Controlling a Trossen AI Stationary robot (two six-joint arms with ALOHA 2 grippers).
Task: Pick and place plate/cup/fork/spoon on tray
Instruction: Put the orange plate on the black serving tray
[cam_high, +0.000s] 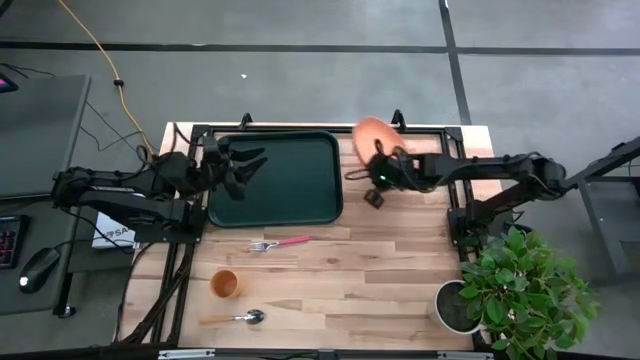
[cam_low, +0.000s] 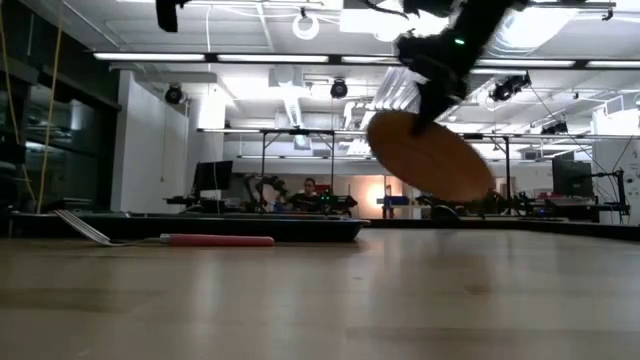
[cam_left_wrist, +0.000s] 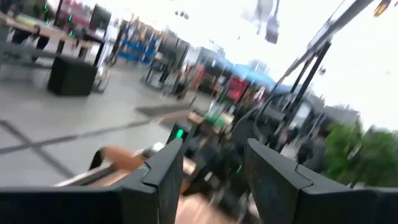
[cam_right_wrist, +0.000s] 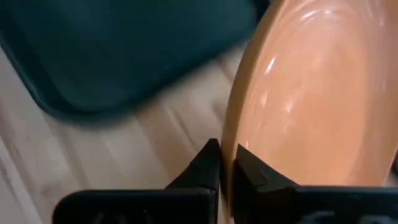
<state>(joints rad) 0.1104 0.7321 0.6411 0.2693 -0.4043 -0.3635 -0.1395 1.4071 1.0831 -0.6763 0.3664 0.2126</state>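
My right gripper (cam_high: 385, 172) is shut on the orange plate (cam_high: 372, 133), raised above the table just right of the dark green tray (cam_high: 275, 178); the plate also shows tilted in the low view (cam_low: 430, 155). My left gripper (cam_high: 245, 163) is open and empty above the tray's left part. The pink-handled fork (cam_high: 280, 243) lies on the table in front of the tray. The orange cup (cam_high: 224, 284) stands upright at the front left. The spoon (cam_high: 240, 318) lies beside it near the front edge. My right gripper pinches the plate's rim (cam_right_wrist: 229, 163) between its two fingers, one finger on each face. The plate is lifted clear of the table and tilted steeply, its far edge toward the table's far side.
A potted green plant (cam_high: 520, 285) stands at the table's front right corner. A black frame runs along the table's far edge and both sides, carrying the arm bases. Bare wood lies between the fork and the plant.
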